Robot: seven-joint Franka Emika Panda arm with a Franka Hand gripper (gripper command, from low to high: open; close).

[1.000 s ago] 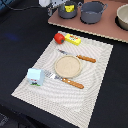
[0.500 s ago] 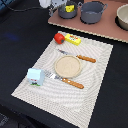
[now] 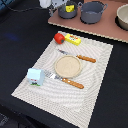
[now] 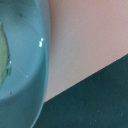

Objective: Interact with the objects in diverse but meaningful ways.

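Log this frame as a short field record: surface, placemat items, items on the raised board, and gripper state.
surface: dark table with a striped placemat
placemat centre: round wooden plate
beside plate: knife on one side, fork on the other, both with orange handles
placemat far edge: red tomato next to yellow box
placemat, exterior view's left: milk carton, upright
raised pink board: two grey pots, one holding a yellow cheese wedge
gripper: beside the pot with the cheese; jaws not discernible
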